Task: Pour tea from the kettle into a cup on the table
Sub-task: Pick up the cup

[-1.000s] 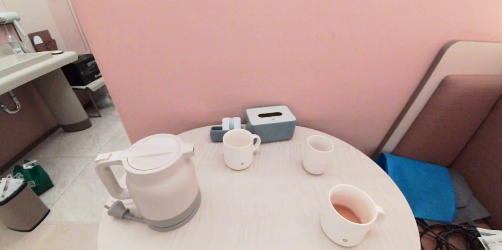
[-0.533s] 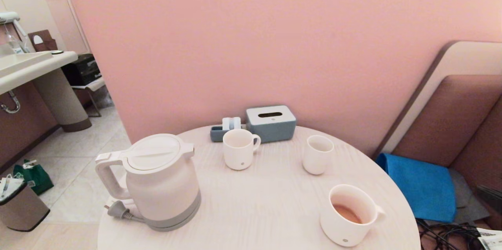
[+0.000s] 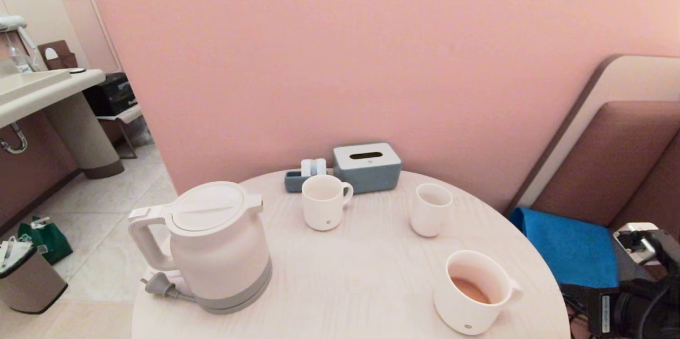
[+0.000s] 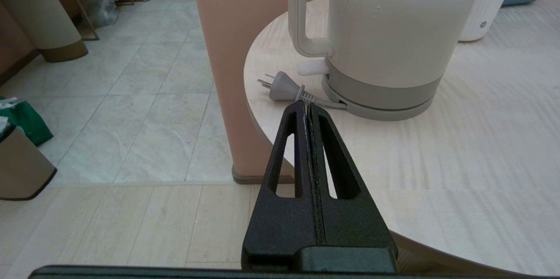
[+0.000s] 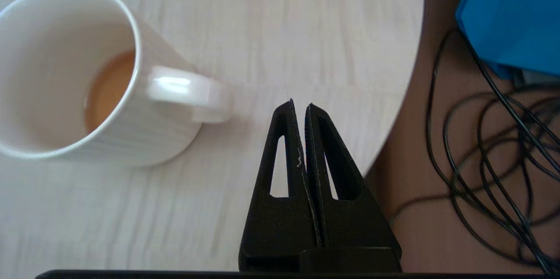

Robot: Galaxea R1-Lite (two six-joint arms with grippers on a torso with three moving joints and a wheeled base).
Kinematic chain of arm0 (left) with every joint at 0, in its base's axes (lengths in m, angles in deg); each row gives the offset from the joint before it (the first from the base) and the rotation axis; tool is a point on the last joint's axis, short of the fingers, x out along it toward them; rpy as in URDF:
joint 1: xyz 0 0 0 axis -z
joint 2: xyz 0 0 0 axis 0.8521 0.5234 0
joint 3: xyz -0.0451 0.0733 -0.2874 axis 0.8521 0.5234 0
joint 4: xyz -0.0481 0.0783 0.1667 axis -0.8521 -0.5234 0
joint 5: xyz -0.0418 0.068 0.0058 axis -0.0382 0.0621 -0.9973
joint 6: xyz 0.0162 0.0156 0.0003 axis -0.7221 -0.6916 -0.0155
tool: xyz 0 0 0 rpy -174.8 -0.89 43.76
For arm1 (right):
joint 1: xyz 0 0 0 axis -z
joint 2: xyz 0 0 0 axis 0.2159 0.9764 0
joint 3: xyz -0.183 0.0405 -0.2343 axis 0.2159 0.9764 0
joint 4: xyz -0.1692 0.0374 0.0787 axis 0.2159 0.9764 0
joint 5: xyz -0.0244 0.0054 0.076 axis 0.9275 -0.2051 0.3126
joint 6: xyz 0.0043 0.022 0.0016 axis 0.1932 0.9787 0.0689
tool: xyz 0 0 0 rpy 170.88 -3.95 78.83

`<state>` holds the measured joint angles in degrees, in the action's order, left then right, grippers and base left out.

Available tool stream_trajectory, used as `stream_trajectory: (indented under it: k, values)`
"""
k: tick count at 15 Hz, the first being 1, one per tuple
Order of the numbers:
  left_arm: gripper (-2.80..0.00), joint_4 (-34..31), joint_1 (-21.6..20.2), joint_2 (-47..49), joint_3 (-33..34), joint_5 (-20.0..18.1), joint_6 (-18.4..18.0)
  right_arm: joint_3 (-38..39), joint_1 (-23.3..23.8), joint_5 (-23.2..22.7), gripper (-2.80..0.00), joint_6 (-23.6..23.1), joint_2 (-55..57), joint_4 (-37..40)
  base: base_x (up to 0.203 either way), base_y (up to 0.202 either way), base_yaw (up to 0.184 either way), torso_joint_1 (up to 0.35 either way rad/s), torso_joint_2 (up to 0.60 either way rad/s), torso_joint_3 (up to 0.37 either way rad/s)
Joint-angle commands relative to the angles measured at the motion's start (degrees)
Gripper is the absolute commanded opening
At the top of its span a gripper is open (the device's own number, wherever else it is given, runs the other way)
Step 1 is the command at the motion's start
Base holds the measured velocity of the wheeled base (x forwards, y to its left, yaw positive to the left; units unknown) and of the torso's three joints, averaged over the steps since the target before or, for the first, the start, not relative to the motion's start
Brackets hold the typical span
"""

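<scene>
The white kettle (image 3: 212, 246) stands on the left of the round pale table (image 3: 361, 275), its lid shut and its handle toward the left edge. The wide white cup (image 3: 473, 291) sits front right and holds a little reddish-brown tea (image 3: 470, 290). My right gripper (image 5: 299, 106) is shut and empty, hovering over the table's rim just beyond the cup's handle (image 5: 188, 93). Its arm (image 3: 637, 296) shows low at the right. My left gripper (image 4: 308, 106) is shut and empty, off the table's near-left edge, pointing at the kettle (image 4: 385, 29).
A narrower white mug (image 3: 324, 202) and a slim white cup (image 3: 430, 209) stand mid-table. A grey tissue box (image 3: 366, 166) sits at the back. The kettle's plug (image 3: 159, 286) lies by its base. Black cables (image 5: 494, 148) and blue cloth (image 3: 568, 248) lie right of the table.
My right arm has come into the head view at the lower right. Kettle, cups and tea have not moved.
</scene>
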<state>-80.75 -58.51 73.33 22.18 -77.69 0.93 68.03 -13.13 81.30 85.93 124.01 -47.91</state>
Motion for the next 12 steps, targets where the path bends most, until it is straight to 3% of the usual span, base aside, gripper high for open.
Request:
stream_trajectory:
  k: [1, 8, 12]
  values:
    - [-2.8, 0.0, 0.0, 0.1, 0.0, 0.0, 0.0, 3.8, 0.0, 0.0, -2.8, 0.0, 4.0, -9.5, 0.0, 0.0, 0.0, 0.0, 0.0, 0.0]
    - [-2.8, 0.0, 0.0, 0.1, 0.0, 0.0, 0.0, 12.8, -1.9, 0.0, -2.8, -0.3, 11.5, -28.4, 0.0, 0.0, 0.0, 0.0, 0.0, 0.0]
    - [-2.8, 0.0, 0.0, 0.1, 0.0, 0.0, 0.0, 12.8, -1.7, 1.5, -2.8, -0.2, 12.2, -28.6, 0.0, 0.0, 0.0, 0.0, 0.0, 0.0]
